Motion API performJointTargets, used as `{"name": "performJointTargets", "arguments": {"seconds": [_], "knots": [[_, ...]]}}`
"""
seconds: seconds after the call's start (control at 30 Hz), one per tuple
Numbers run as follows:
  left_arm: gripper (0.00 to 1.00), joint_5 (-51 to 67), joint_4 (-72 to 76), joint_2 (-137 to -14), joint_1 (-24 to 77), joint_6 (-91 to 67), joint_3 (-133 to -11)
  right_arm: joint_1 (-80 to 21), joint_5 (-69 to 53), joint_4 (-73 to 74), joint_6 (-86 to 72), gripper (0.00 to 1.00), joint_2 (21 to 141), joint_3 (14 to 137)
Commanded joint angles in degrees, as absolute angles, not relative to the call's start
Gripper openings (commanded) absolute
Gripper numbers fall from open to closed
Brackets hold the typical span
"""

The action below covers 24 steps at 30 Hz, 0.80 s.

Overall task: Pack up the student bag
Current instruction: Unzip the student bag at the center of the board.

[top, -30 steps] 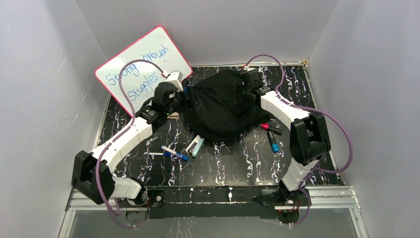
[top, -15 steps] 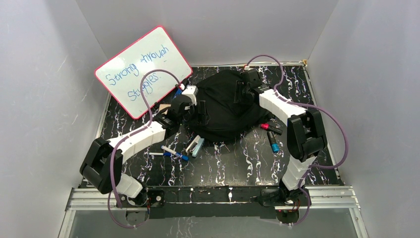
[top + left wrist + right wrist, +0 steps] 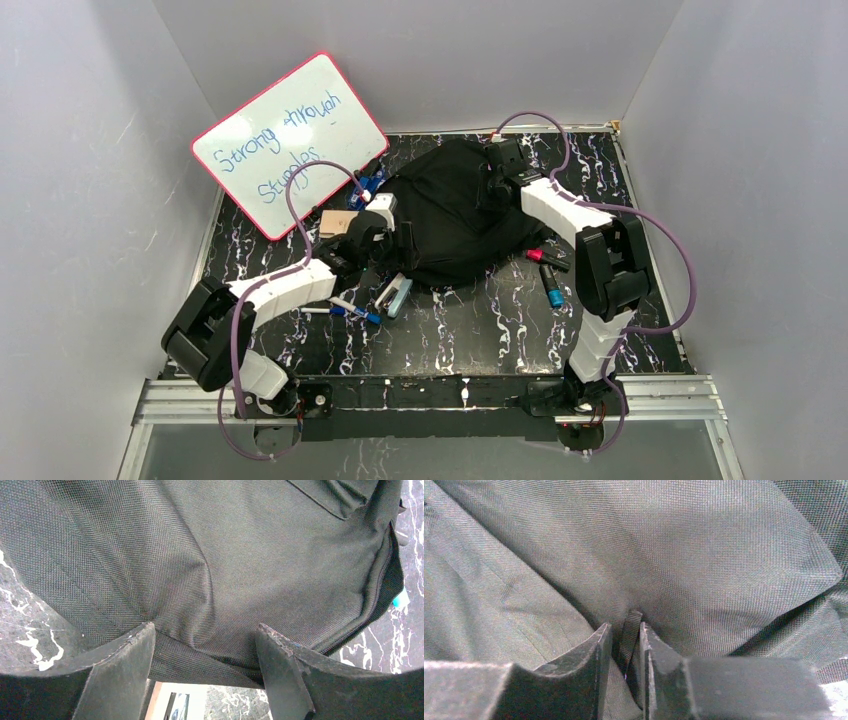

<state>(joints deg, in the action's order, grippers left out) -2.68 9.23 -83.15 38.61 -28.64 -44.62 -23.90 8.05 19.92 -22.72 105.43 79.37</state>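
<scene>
The black bench (image 3: 470,330) with its white marbling spreads out in front of my two bases. On its far half, about midway between my arms, lies the student bag (image 3: 455,215), a slumped heap of black woven fabric. To its left a whiteboard (image 3: 270,130) with a pink rim leans against the back wall, blue handwriting across it.

My left arm reaches up to the bag's left edge. My left claw (image 3: 205,630) is spread wide there, one finger on each side of a stretch of the bag's lower edge, and the cloth fills almost everything beyond my fingertips. A zip line runs down the bag's right side in my left wrist view, with the marbled bench showing past it.

My right arm bends in from the right to the bag's upper right part. My right claw (image 3: 625,626) is drawn nearly together around, but not yet pinching, a narrow ribbed webbing strip of the bag, which stands upright between my two fingers with the fabric bunched behind it.

Just below the bag's near edge lies a white and teal stapler (image 3: 393,295), and beside it, to the left, a blue-capped marker (image 3: 352,308). By the bag's right side, near my right elbow, lie a red-capped marker (image 3: 545,258) and a blue-capped one (image 3: 553,290).
</scene>
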Motion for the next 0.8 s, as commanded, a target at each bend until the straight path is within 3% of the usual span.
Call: {"name": "performJointTargets", "arguments": {"seconds": [0.0,0.3,0.77], "knots": [[0.71,-2.46,7.78,-82.13,39.92,-29.96,-43.17,-23.67,5.78,18.10,-23.38,0.31,105.64,81.80],[0.71,-1.96,8.41,-82.88,41.17,-29.69,-43.41,-23.64,-1.51,13.02,-23.03,0.00,104.16,80.32],[0.71,-2.15,8.53,-83.50,42.07,-29.03,-42.86,-23.72,-11.59,6.29,-23.21,0.00,110.62,86.51]]}}
